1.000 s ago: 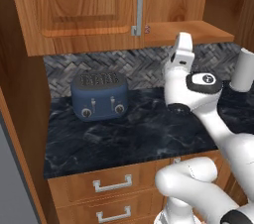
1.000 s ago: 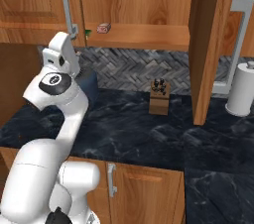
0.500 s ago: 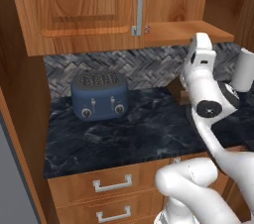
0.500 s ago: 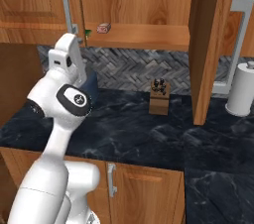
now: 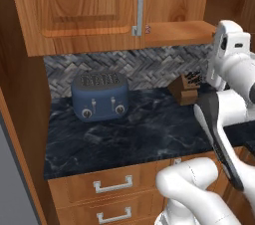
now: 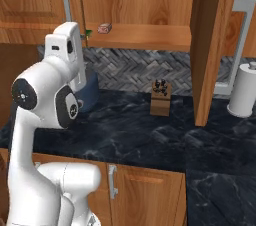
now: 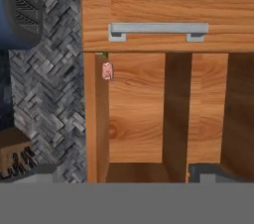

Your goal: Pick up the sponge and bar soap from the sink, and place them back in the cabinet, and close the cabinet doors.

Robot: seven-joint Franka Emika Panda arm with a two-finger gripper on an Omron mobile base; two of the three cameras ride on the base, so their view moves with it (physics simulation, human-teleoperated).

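Observation:
The bar soap (image 6: 104, 28) lies on the plank shelf of the open cabinet (image 6: 145, 36), near its left end; it also appears as a pinkish bar soap (image 5: 148, 29) (image 7: 106, 71) in the other two views. A sliver of the green sponge (image 6: 88, 33) (image 7: 101, 54) peeks out beside it, mostly hidden by the left cabinet door (image 5: 89, 10). The right cabinet door (image 6: 210, 45) stands swung out, edge-on. My gripper (image 7: 131, 173) is open and empty, facing the shelf from a distance. The sink is out of view.
A blue toaster (image 5: 99, 94) stands at the back left of the dark marble counter (image 5: 149, 134). A wooden knife block (image 6: 161, 97) sits under the shelf. A paper towel roll (image 6: 244, 90) stands far right. Drawers (image 5: 112, 185) run below the counter.
The arm has swung to the right and its elbow has dropped, carrying the hand away from the left door's handle. The jaws have stayed open.

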